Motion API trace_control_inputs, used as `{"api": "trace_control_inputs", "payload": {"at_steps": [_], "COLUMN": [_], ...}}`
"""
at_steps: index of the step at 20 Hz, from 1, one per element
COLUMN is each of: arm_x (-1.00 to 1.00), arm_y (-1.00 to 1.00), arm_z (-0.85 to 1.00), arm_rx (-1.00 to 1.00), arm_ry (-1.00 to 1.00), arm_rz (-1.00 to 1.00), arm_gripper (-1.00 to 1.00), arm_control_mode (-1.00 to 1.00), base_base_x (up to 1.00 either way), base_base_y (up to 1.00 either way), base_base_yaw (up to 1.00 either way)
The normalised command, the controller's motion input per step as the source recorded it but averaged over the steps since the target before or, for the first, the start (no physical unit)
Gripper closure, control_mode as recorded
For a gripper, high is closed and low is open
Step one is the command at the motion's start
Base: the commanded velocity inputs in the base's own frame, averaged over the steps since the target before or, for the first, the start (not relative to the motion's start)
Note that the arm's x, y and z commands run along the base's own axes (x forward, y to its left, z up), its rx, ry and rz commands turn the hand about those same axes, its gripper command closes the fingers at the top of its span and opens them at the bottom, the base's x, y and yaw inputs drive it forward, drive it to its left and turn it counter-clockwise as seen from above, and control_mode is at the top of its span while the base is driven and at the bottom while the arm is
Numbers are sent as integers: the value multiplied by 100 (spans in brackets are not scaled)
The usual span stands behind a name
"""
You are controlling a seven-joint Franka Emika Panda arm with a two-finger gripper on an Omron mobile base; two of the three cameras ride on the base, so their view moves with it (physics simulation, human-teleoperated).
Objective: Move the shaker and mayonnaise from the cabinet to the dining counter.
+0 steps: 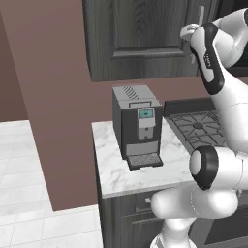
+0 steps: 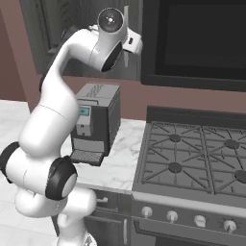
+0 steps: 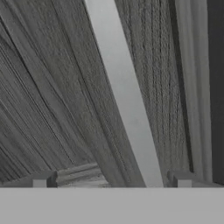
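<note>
Gripper (image 3: 109, 179), jaws spread wide w/ nothing held, straddles the long silver bar handle (image 3: 124, 96) of the shut dark grey wood-grain cabinet (image 1: 140, 38): door-opening step; next, prob. clamp handle & pull.

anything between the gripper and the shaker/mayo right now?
Yes: the cabinet door is shut, hiding whatever is inside. The open gripper sits close at its silver bar handle, fingertips either side, not yet closed on it.
</note>
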Motion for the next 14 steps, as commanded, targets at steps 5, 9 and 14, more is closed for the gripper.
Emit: {"api": "trace_control_inputs", "payload": {"at_steps": [5,9,14], "arm_x": [32,32,26], "arm_y": [-6,-6,-2], "arm_z": [-7,-1,0], "arm_rx": [0,0,0], "arm_ry": [0,0,-1], "arm_rz": [4,4,3], "arm_gripper": [-100,-100,-100], "arm_control_mode": [-100,-100,-100], "base_base_x": [0,0,0], "base_base_y": [0,0,0], "base_base_yaw": [0,0,0]}}
